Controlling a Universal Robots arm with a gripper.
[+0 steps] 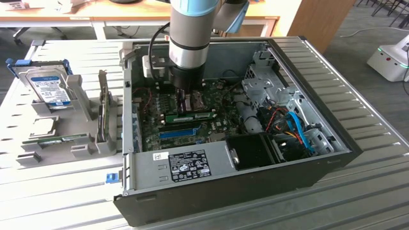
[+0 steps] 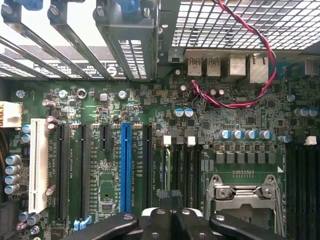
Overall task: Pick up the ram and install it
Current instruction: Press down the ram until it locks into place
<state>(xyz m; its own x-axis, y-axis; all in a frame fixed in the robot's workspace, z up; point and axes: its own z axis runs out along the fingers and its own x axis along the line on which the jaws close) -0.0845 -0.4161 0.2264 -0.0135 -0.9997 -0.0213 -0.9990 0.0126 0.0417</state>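
Green and thin, the ram (image 1: 191, 117) sits on the motherboard (image 2: 100, 100) inside the open case (image 1: 319, 158), as I read it, among the black memory slots (image 2: 186, 167). Its long axis runs across the exterior view, left to right. My pincer (image 2: 168, 197) hangs right over that spot, jaws pressed together. I can't tell whether anything is nipped between them. On the wrist view the fingertips line up with the slots' run, lengthwise, not across. Over on the exterior view's left, outside the case, a second green stick (image 1: 62, 140) lies on the grey rack (image 1: 80, 151), well apart from the pincer.
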